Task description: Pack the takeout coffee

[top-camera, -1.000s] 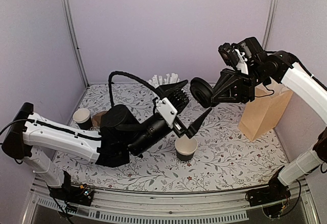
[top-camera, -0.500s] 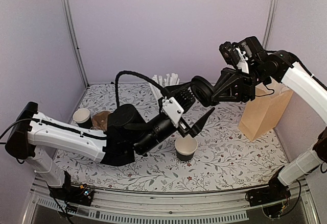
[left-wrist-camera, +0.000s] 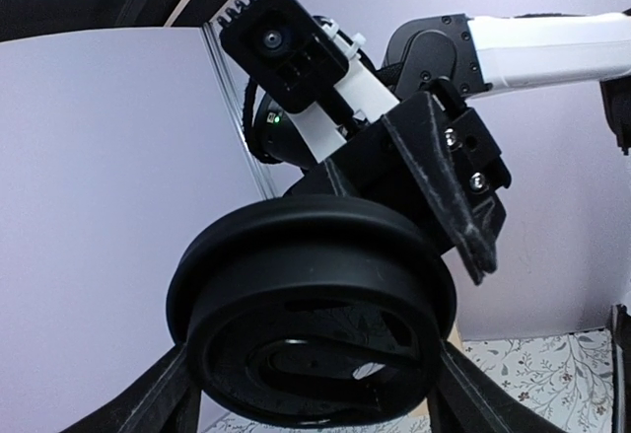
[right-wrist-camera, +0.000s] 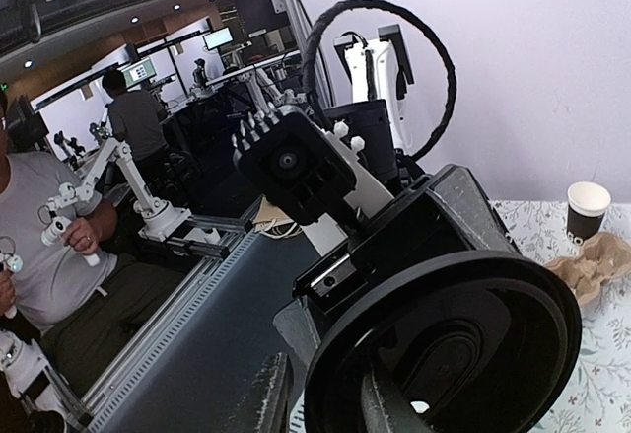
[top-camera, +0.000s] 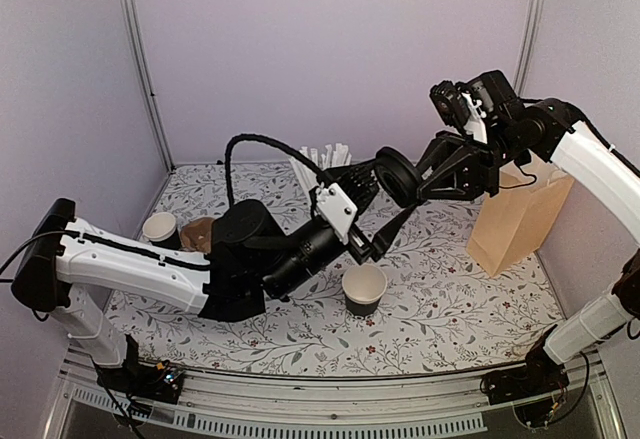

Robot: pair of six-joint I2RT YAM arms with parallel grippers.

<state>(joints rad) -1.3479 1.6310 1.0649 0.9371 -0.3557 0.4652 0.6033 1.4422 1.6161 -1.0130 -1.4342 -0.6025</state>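
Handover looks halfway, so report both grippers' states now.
Left gripper: still open, closing on the black lid, fingers either side of it.
Right gripper: at the lid's rim; clamped or loose cannot be told.

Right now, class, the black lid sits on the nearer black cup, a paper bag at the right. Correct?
No: the top external view shows the black lid up in the air, the nearer black cup standing open. The paper bag is at the right.

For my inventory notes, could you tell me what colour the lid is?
Black lid, clearest in left wrist view.
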